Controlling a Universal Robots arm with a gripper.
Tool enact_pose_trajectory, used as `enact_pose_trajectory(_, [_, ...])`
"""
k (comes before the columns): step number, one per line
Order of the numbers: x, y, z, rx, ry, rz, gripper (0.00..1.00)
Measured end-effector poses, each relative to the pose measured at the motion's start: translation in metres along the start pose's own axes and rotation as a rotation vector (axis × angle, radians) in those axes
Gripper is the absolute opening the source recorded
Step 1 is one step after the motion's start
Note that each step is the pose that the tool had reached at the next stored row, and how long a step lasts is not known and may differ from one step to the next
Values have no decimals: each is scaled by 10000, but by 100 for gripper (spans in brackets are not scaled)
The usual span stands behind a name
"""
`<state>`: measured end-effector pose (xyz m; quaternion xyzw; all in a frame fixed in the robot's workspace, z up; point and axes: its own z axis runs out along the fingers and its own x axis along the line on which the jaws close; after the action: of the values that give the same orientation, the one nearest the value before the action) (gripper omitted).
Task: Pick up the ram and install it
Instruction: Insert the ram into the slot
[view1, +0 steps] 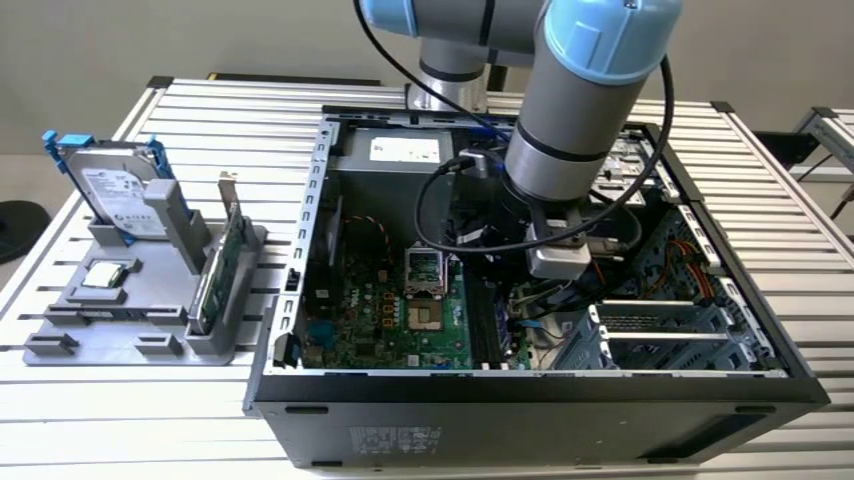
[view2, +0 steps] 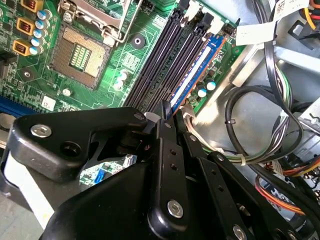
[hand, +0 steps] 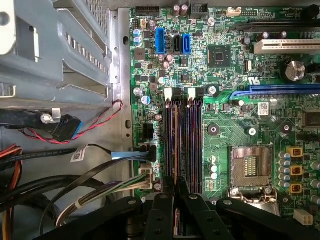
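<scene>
Second wrist view has the gripper pinching the ram, which stands edge-down in the outermost memory slot of the motherboard, inside the computer case.

Grey tubular arm with light-blue joint caps, black cables, black screw-studded end effector

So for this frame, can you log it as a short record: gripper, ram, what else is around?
gripper: inside the open computer case, closed on the ram
ram: on edge, lined up along a memory slot; full seating cannot be told
CPU socket: bare, beside the slots
grey fixture: on the exterior view's left, holding the hard drive and expansion card
</scene>
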<state>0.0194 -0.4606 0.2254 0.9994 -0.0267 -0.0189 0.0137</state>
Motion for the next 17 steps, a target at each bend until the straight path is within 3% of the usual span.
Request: enact_pose_trajectory(17, [13, 16, 61, -2, 0, 1, 0])
